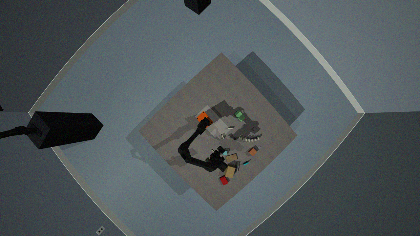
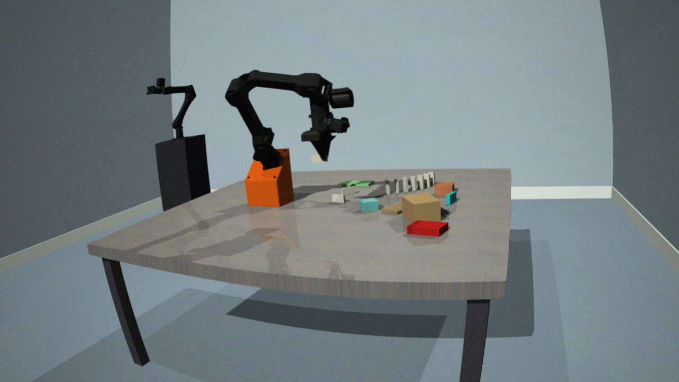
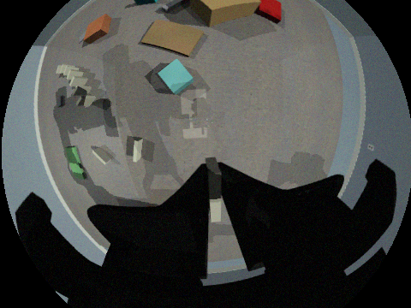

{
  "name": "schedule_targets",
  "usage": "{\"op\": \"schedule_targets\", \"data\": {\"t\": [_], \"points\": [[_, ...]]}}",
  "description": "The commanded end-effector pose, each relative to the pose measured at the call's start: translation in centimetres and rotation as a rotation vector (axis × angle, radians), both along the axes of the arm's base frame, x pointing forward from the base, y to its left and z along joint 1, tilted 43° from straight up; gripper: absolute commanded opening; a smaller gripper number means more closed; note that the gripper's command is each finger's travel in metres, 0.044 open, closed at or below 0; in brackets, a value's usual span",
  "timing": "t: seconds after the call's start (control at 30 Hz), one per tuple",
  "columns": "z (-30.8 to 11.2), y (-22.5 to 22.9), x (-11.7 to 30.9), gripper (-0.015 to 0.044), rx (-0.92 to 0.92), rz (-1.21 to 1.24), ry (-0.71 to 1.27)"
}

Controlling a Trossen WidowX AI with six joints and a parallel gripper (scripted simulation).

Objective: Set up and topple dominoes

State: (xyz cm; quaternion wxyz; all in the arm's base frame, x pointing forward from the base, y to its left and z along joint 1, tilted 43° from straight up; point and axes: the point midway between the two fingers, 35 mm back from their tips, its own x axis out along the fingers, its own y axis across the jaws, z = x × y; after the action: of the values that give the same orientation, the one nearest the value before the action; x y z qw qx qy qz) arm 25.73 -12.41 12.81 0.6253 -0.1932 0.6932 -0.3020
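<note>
My gripper is shut on a cream domino, held well above the table and partly hidden by the fingers. Two loose cream dominoes lie on the table: one nearer the green piece, the other nearer the teal block. The curved row of standing dominoes is farther off, to the right in the top and exterior views and at the left in the wrist view. Shadow darkens its near end.
A teal block, a flat tan board, a tan box and a red block are nearby. An orange-brown block stands beside the row. A green piece lies beyond the loose dominoes.
</note>
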Motion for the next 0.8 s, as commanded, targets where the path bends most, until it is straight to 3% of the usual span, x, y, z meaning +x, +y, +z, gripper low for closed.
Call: {"op": "schedule_targets", "data": {"t": [0.0, 0.13, 0.77], "points": [[2.3, -1.9, -4.5, 0.0022, -0.019, -0.024, -0.012], [3.3, -2.8, -7.5, 0.0022, -0.034, -0.045, -0.024], [-1.7, -4.1, -6.7, 0.0022, 0.206, -0.115, -0.27]]}}
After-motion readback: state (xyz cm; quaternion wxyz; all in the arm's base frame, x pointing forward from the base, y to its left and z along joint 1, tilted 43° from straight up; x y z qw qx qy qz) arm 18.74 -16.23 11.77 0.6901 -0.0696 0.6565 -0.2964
